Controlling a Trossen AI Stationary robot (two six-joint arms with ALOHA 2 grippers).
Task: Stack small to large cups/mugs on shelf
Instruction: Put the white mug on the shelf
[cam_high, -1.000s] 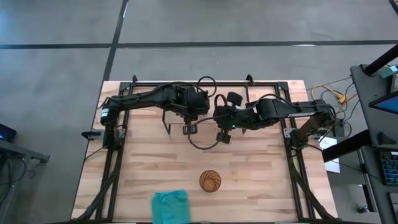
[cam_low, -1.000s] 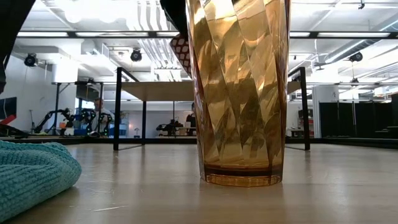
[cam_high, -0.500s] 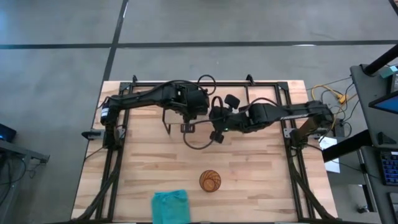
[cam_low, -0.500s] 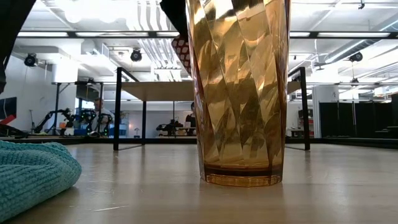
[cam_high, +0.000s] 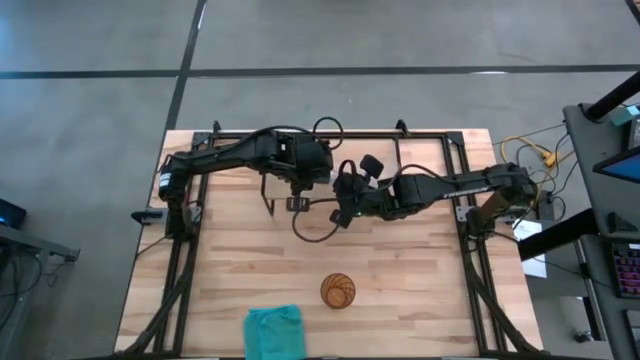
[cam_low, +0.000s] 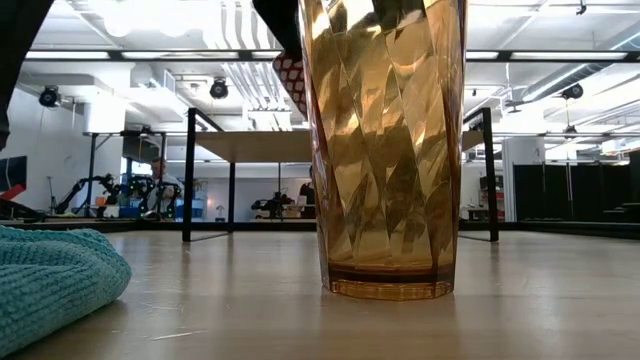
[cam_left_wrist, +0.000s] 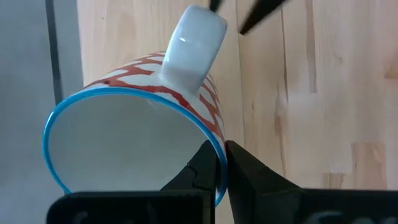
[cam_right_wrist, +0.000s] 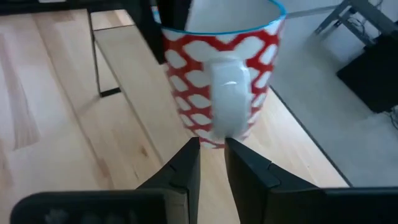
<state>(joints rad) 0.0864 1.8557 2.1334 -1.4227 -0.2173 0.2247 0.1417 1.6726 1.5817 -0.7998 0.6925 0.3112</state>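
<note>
My left gripper (cam_left_wrist: 222, 158) is shut on a white mug with a red pattern and a blue rim (cam_left_wrist: 143, 130), above the table's far middle (cam_high: 300, 180). In the low view the mug (cam_low: 290, 85) shows beside the tumbler, higher than the shelf board (cam_low: 250, 146). My right gripper (cam_right_wrist: 212, 146) faces the mug's white handle (cam_right_wrist: 229, 102). Its fingers are a narrow gap apart, just short of the handle's lower end, and I see no touch. The amber ribbed tumbler (cam_high: 338, 291) stands upright on its base on the table. The small clear glass is out of view. My left gripper holds the mug's blue rim (cam_left_wrist: 211, 146) close beside the handle, one finger inside the mug and one outside. The fingers come from above, pointing down. The mug hangs below them, mouth up and slightly tilted, lifted clear of the table.
A teal cloth (cam_high: 274, 330) lies at the table's near edge, left of the tumbler. The shelf's black wire legs (cam_right_wrist: 96, 62) stand by the mug. A looped black cable (cam_high: 315, 228) hangs from the arms above the table.
My right gripper has gone toward the table's left edge and a little toward the far edge. It has closed in on the mug held by my left gripper. The mug and the tumbler have kept their places.
</note>
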